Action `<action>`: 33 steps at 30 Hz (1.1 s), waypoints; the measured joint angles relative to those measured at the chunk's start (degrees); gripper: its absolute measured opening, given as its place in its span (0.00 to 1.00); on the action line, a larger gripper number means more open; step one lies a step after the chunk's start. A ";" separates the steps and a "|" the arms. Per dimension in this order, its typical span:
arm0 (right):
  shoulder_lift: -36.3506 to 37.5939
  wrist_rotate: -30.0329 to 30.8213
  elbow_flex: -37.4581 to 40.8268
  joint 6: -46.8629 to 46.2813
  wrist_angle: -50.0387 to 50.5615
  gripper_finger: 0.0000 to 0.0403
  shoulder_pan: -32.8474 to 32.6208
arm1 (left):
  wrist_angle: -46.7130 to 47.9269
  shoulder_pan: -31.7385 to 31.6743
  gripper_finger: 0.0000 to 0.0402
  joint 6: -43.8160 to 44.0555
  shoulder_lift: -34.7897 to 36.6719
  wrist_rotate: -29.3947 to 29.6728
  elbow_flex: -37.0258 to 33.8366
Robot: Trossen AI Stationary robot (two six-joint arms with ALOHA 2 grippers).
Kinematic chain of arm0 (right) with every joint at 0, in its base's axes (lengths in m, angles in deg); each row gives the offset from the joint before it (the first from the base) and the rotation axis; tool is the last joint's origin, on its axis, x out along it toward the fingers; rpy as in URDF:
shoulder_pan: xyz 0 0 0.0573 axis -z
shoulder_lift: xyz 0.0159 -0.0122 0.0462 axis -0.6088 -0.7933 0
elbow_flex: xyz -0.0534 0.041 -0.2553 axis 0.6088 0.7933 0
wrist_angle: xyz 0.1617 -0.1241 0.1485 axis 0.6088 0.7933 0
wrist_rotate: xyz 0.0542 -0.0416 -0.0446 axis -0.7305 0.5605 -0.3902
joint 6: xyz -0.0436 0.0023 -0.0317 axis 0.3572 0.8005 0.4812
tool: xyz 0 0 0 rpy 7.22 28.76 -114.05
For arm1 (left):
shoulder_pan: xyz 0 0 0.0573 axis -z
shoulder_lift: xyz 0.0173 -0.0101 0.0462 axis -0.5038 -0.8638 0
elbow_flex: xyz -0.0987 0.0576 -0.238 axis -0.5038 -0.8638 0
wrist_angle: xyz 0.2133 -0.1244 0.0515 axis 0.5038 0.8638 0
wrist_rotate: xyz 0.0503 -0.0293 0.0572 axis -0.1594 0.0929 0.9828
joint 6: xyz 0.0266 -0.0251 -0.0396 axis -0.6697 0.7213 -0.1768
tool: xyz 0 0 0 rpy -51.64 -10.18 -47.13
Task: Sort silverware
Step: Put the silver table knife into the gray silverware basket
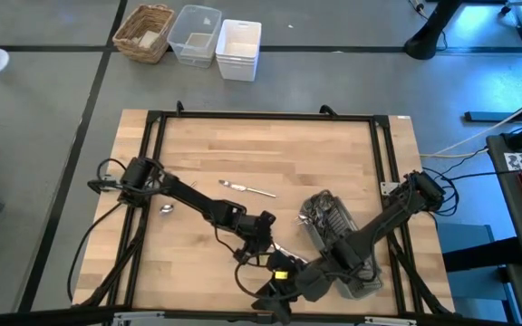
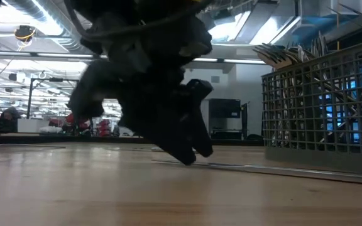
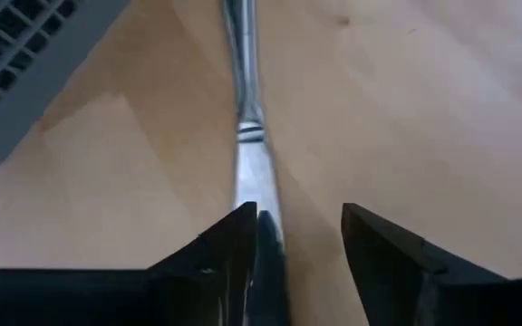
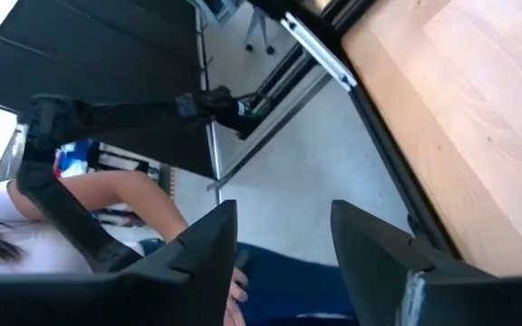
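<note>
A silver table knife (image 3: 250, 136) lies flat on the wooden table (image 1: 270, 149), just left of the grey slatted caddy (image 1: 335, 237). My left gripper (image 3: 299, 240) stands open over it, low at the table. The blade (image 3: 259, 195) runs between the fingers, close along one of them. In the low view the knife (image 2: 263, 168) stretches from the fingertips toward the caddy (image 2: 325, 107), which holds several upright pieces of silverware (image 2: 288, 55). A second knife (image 1: 247, 188) and a spoon (image 1: 166, 208) lie farther left. My right gripper (image 4: 284, 240) is open and holds nothing, raised above the near edge. My left gripper comes at the knife slanting down, its fingers along the knife's length. The blade (image 3: 263, 237) lies on the table right beside the inner face of one finger (image 3: 229, 249). Whether that finger touches it, I cannot tell.
Beyond the far edge a wicker basket (image 1: 145, 32), a clear bin (image 1: 195, 34) and a white bin (image 1: 238, 47) stand on the floor. A black frame (image 1: 261, 116) rims the table. A person (image 4: 80, 226) sits beyond the table edge in the right wrist view.
</note>
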 joint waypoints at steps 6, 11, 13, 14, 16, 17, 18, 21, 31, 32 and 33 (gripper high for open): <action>0.00 1.32 -0.37 1.16 0.23 0.45 -0.48 | -2.41 -0.54 0.41 -0.76 -2.05 0.85 0.02; 0.00 1.26 -0.41 1.13 -0.05 0.45 -0.53 | -2.45 -1.48 0.39 0.71 -3.13 0.11 0.17; 0.00 1.26 -0.41 1.13 -0.05 0.45 -0.51 | -2.26 -2.04 0.36 2.62 -3.34 -0.40 0.17; 0.00 1.23 -0.41 1.12 -0.05 0.45 -0.51 | -2.03 -2.40 0.34 3.94 -3.44 -0.77 0.19; 0.00 1.23 -0.41 1.11 -0.07 0.45 -0.51 | -1.60 -3.13 0.30 5.93 -3.49 -1.29 0.24; 0.00 1.21 -0.41 1.11 -0.07 0.45 -0.51 | -1.31 -3.46 0.28 7.06 -3.55 -1.37 0.24; 0.00 1.18 -0.41 1.11 -0.07 0.45 -0.51 | -1.22 -3.81 0.25 8.38 -3.55 -1.36 0.24; 0.00 0.52 -0.41 1.06 -0.10 0.45 -0.51 | -0.96 -4.85 0.18 11.79 -3.56 -2.90 0.22; 0.00 -0.34 -0.41 1.04 -0.29 0.45 -0.51 | -0.98 -5.64 0.01 19.68 -3.46 -5.77 0.17; 0.00 -0.34 -0.41 1.04 -0.29 0.45 -0.51 | -1.00 -5.69 0.01 20.36 -3.46 -6.02 0.17; 0.00 -0.34 -0.41 1.04 -0.27 0.45 -0.51 | -1.03 -5.93 0.01 20.93 -3.46 -6.80 0.15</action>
